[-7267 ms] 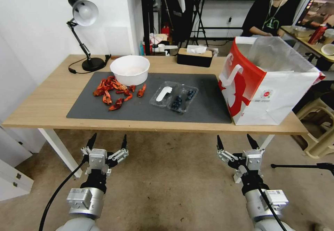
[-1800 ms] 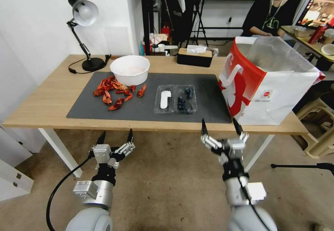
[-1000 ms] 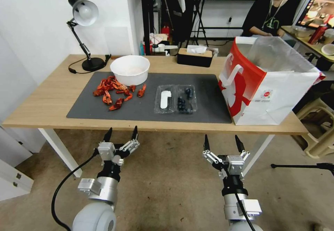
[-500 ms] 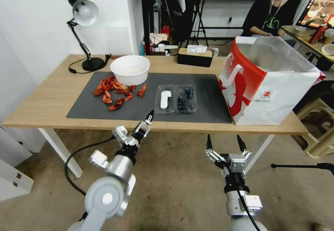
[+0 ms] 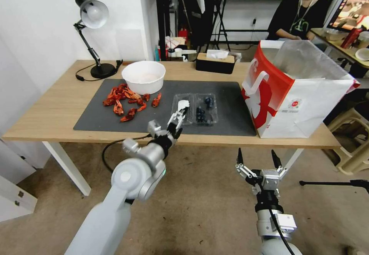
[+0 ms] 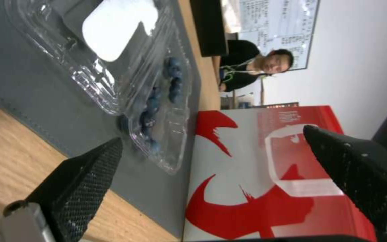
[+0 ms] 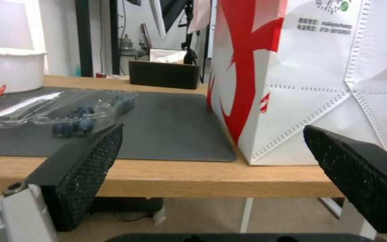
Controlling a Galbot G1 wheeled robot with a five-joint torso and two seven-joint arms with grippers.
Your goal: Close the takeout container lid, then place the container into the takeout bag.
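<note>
The container [image 5: 205, 111] lies open on the grey mat [image 5: 115, 126], with dark blueberries in its right half. Its takeout container lid [image 5: 183, 103], clear with a white label, lies flat to the left of the berries. My left gripper [image 5: 180, 113] reaches over the table's front edge and hovers open at the lid's near edge. From the left wrist, the lid [image 6: 113, 30] and berry half [image 6: 158, 101] lie just beyond the open gripper [image 6: 212, 135]. The takeout bag [image 5: 296, 93] stands open at the table's right end. My right gripper [image 5: 258, 159] hangs open in front of the table edge.
A white bowl [image 5: 143, 76] and several red crayfish [image 5: 123, 101] sit on the mat's left part. A desk lamp [image 5: 94, 36] and a tissue box [image 5: 215, 63] stand at the back. The right wrist view shows the bag [image 7: 310, 84] close to the table's front edge [image 7: 158, 181].
My left arm has moved level forward over the table's front edge to the lid. My right gripper has sunk a little lower. The container has not moved in the last second.
</note>
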